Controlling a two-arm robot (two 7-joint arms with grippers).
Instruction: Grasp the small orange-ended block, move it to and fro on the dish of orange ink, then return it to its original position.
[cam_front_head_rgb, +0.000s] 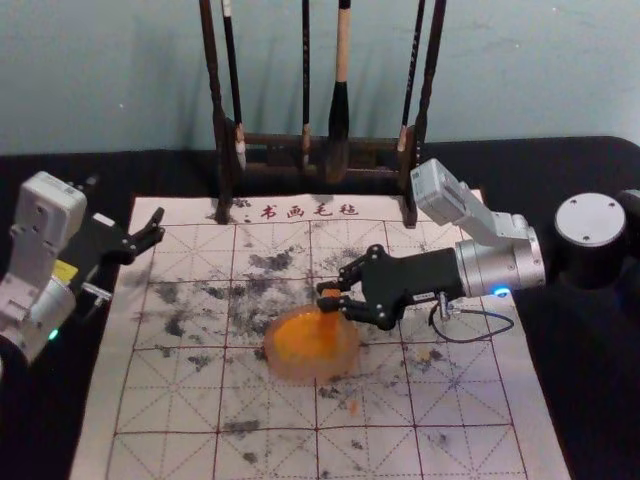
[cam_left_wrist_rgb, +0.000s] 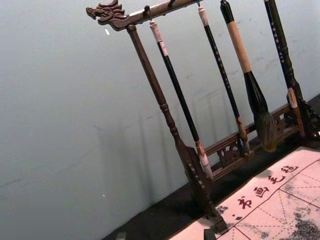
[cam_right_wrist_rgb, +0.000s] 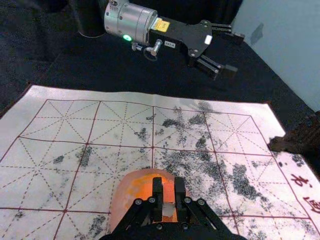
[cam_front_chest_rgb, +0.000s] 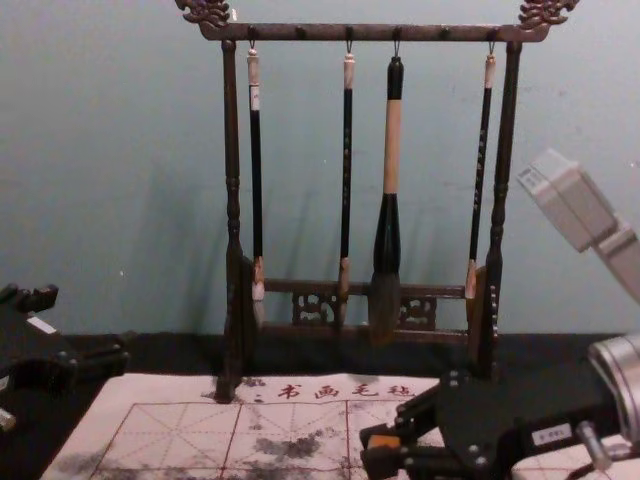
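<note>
My right gripper (cam_front_head_rgb: 330, 297) is over the upper right part of the ink dish (cam_front_head_rgb: 270, 352), shut on the small block (cam_front_head_rgb: 329, 293). In the right wrist view the right gripper (cam_right_wrist_rgb: 169, 196) pinches the block (cam_right_wrist_rgb: 168, 189), orange at one end and pale nearer the camera, with the dish (cam_right_wrist_rgb: 120, 200) beneath. An orange face of the block (cam_front_chest_rgb: 383, 441) shows at the fingertips in the chest view. Whether it touches the ink cannot be told. The left gripper (cam_front_head_rgb: 150, 230) stays parked off the mat's left side, open; its tips edge into its own wrist view (cam_left_wrist_rgb: 165, 235).
Behind the dish stands a dark wooden brush rack (cam_front_chest_rgb: 232, 200) with several hanging brushes, the thick one (cam_front_chest_rgb: 388, 230) right of centre. The ink-stained calligraphy mat (cam_front_head_rgb: 170, 400) lies under the dish on a black tablecloth (cam_front_head_rgb: 60, 170).
</note>
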